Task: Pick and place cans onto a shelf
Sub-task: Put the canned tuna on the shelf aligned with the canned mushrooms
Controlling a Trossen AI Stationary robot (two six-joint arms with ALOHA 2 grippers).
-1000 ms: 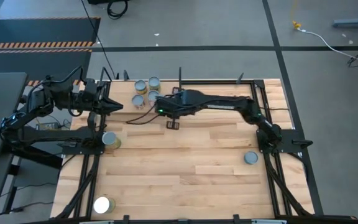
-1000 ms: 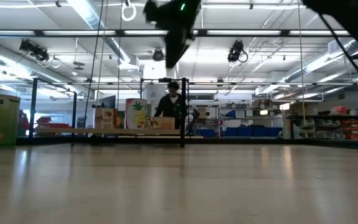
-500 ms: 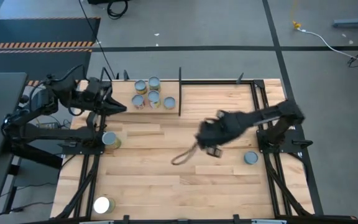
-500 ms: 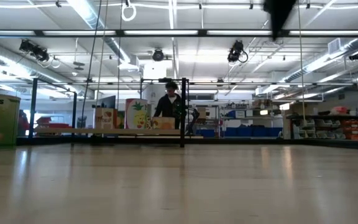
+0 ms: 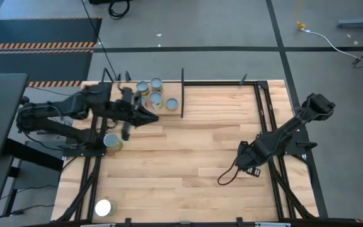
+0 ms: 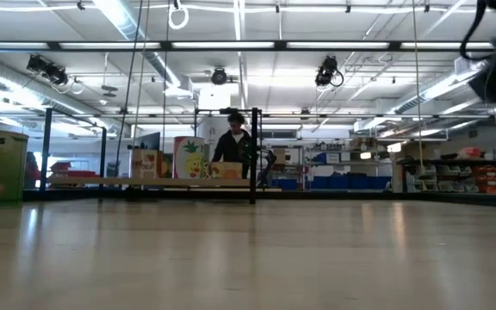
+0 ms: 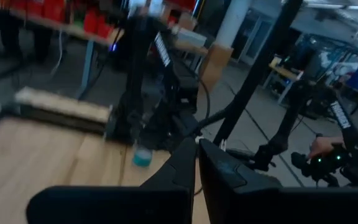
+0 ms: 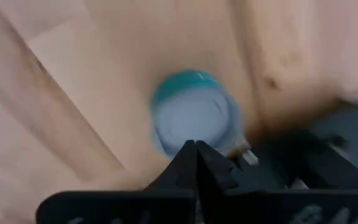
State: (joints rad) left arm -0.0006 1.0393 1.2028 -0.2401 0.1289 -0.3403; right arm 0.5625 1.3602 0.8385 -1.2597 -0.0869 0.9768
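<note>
- The right gripper (image 5: 249, 161) is hanging low over a teal-rimmed can (image 8: 194, 121) near the table's right edge, fingers (image 8: 197, 163) pressed together, holding nothing.
- The left gripper (image 5: 149, 116) is reaching toward the shelf (image 5: 188, 94), fingers (image 7: 194, 168) together, empty.
- Five cans (image 5: 154, 94) are sitting on the shelf.
- One can (image 5: 111, 142) is standing at the left edge; another (image 5: 103, 207) is glaring white at the near-left corner.

A planked wooden desk (image 5: 188, 164) stands on a grey floor (image 5: 232, 25) crossed by dark tape lines. A black-and-orange striped mat (image 5: 36, 34) lies on the floor beyond the desk's left corner, and a white cable (image 5: 333, 41) trails at the far right. Across the room a person (image 6: 232, 146) stands behind colourful boxes (image 6: 183, 159), under ceiling strip lights (image 6: 231, 45).
</note>
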